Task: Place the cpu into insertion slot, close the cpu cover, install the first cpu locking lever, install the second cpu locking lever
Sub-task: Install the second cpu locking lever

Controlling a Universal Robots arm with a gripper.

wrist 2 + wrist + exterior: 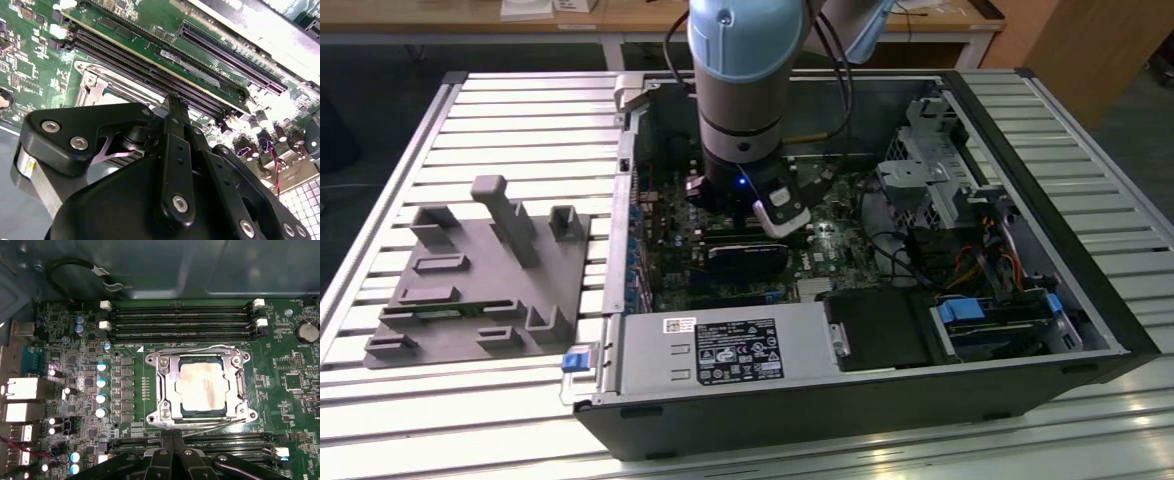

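The cpu (204,389), a silvery-tan square, lies in the insertion slot (152,417) in the first wrist view. The cpu cover (167,390), a silver frame, lies flat around it. One thin wire lever (200,348) runs along the far side of the socket and another (215,426) along the side nearest my fingers. My gripper (172,441) is shut, its black tips together just at that nearer lever's edge, with nothing visible between them. The second wrist view shows the gripper (173,106) over a corner of the socket frame (94,84). The arm (740,100) reaches down into the open computer case.
Long black memory slots (180,320) flank the socket on both sides. A row of capacitors (101,382) stands beside it. A black card (747,262), the power supply (720,350) and cables (961,262) crowd the case. A grey fixture (480,290) sits on the slatted table (520,130).
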